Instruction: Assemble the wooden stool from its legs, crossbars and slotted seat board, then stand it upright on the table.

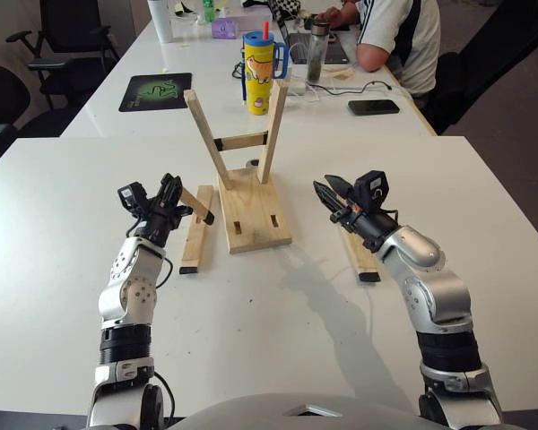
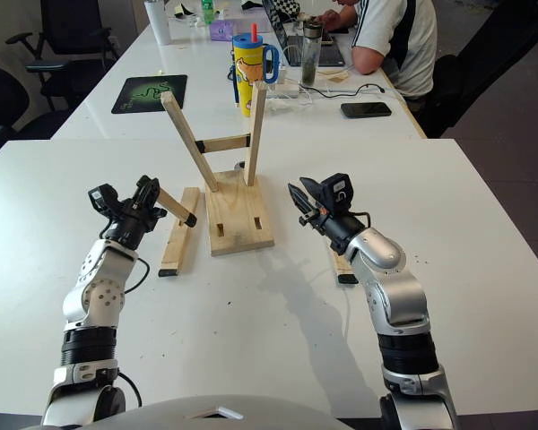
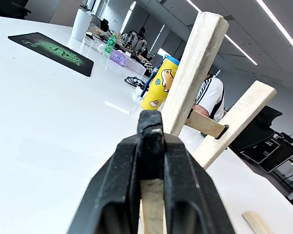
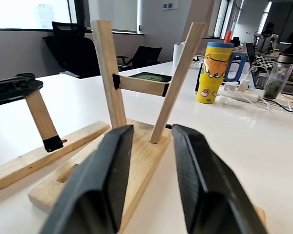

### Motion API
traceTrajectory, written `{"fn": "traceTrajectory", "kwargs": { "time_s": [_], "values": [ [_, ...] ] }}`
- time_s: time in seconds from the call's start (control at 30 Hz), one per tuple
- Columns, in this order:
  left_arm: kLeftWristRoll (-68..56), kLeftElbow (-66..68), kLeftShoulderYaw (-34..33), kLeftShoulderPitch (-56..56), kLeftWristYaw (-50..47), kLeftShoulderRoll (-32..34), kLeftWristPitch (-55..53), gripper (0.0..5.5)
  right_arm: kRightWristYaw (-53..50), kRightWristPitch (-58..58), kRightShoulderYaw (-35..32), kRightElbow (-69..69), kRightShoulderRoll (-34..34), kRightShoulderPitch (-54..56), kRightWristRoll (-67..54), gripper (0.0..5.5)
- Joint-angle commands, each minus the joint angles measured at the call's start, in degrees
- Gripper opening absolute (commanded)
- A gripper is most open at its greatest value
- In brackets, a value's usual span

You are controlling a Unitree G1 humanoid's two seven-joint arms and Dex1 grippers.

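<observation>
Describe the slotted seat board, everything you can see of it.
The seat board is a pale, bare-looking wooden rectangle lying flat on the white table. Two legs stand in its far end, leaning apart toward their tops and joined by a crossbar. The two slots at its near end are empty.

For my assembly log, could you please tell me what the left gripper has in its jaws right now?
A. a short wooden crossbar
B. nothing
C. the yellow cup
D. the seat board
A: the left gripper has its jaws shut on a short wooden crossbar with a black end, while the seat board lies flat on the table, apart from it.
</observation>
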State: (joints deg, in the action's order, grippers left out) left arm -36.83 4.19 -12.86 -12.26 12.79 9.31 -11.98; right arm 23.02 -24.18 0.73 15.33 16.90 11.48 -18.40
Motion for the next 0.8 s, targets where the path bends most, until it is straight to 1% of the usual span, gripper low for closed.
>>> {"fn": "traceTrajectory", "kwargs": {
  "time_s": [0.03,0.53,0.8],
  "values": [
    [2.81,2.01,-0.83,-1.13,0.22,-1.53,3.91,0.40,-2.26,-0.89,-0.77,-0.88,-1.27,0.34,0.57,1.14],
    [8.77,5.46,-2.14,-1.72,1.38,-0.85,7.25,0.40,-3.49,-0.46,-0.30,-1.25,-1.26,-1.18,1.16,1.14],
    [11.99,11.31,-1.79,-3.34,0.33,-1.22,8.99,0.40,-3.38,-0.44,-0.40,-1.53,-1.18,-1.19,1.34,1.14]
  ]
}}
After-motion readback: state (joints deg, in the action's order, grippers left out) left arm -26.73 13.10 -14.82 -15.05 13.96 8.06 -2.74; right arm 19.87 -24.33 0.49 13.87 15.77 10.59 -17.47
